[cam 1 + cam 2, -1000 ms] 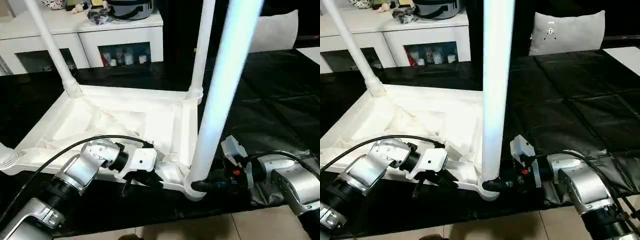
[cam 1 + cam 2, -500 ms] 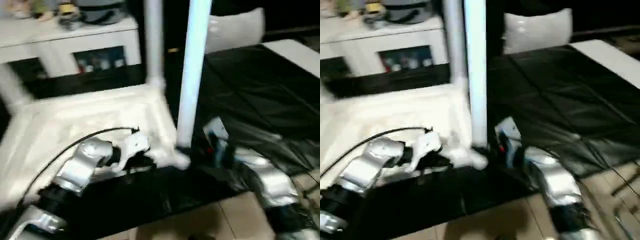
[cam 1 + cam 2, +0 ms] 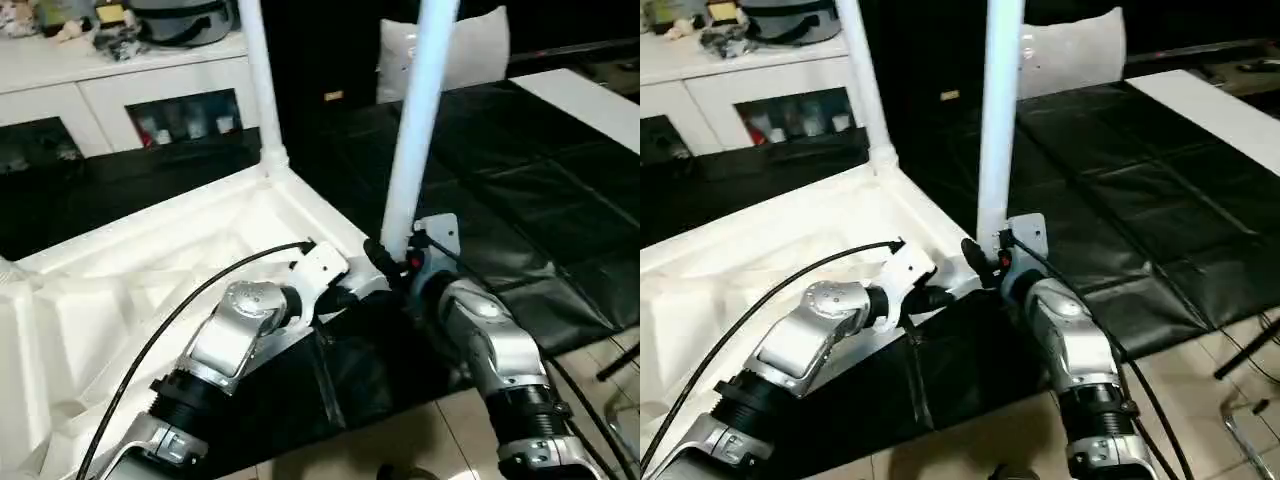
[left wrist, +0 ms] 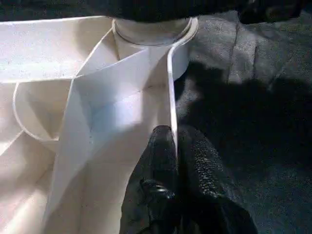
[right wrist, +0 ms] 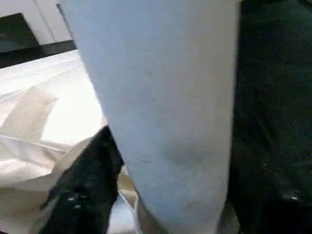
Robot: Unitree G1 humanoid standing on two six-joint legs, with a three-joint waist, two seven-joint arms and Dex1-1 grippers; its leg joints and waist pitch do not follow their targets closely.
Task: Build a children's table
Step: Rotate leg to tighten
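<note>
Right now the table (image 3: 150, 290) lies upside down on the black mat (image 3: 520, 190), ribbed underside up, legs pointing skyward. Left gripper (image 4: 175, 146) is clenched on the thin rim wall near the corner socket, fingers (image 4: 158, 161) pinching it from both sides. Right gripper (image 3: 385, 262) is clamped around the base of the near leg (image 3: 415, 130), right above its socket. Second leg (image 3: 255, 80) stands seated at the far corner. Looks like hollow plastic: light, fairly stiff, smooth and slippery on the round legs, rim likely flexes under a pinch. Best hold on a leg is low by the socket, so push goes straight down; high up it levers. White cabinet (image 3: 130, 80) sits behind, pillow (image 3: 480, 50) farther right, both well apart. Left arm's cable (image 3: 200, 290) drapes over the underside, could snag.
</note>
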